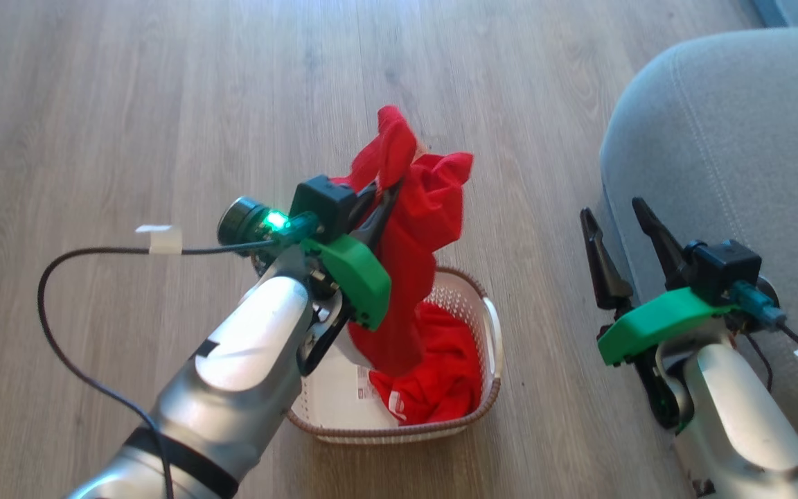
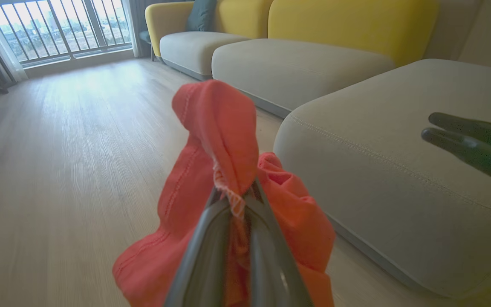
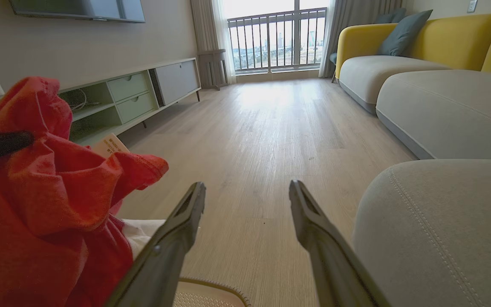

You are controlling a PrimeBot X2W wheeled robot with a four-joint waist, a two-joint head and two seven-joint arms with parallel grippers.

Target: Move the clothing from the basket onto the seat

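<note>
Head view: holds clothing (image 1: 420, 208) pinched in left fingers (image 1: 391, 195) above basket (image 1: 490, 326), seat (image 1: 731, 125) rightward beside wide-spread right fingers (image 1: 596, 239).

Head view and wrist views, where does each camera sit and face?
Head view: on the head, looking down at the basket; left gripper shut on the red garment, right gripper open.
Left wrist view: on that wrist, facing the seat and sofa; own shut fingers.
Right wrist view: on that wrist, facing the window; own spread fingers.
Shared: all three show the red garment and seat.
</note>
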